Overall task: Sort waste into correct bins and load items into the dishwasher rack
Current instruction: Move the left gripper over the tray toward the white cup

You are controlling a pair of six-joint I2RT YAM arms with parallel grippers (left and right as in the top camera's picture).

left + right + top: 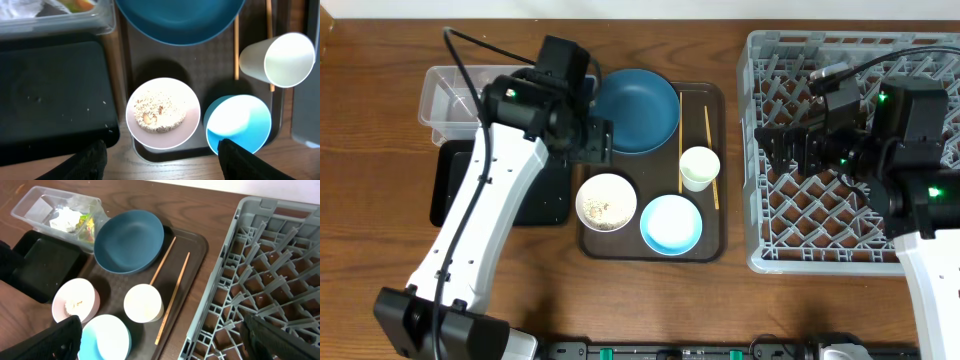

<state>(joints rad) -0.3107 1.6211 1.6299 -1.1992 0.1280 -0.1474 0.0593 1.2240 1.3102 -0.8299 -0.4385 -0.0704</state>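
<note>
Near the left front corner of the brown serving tray [708,235] stands the small white bowl [162,112], upright, with loose rice grains [159,111] heaped inside. The small light-blue bowl [239,122] is just beside it, and the black tray [50,90] is on its other side. A poor pinch on the smooth rim may tip it and spill rice outside the black tray, or a finger may knock its neighbour. The left gripper [164,167] hangs above, jaws spread, the bowl centred ahead of them, untouched. The right gripper [792,150], also spread, hovers over the dishwasher rack [820,225].
</note>
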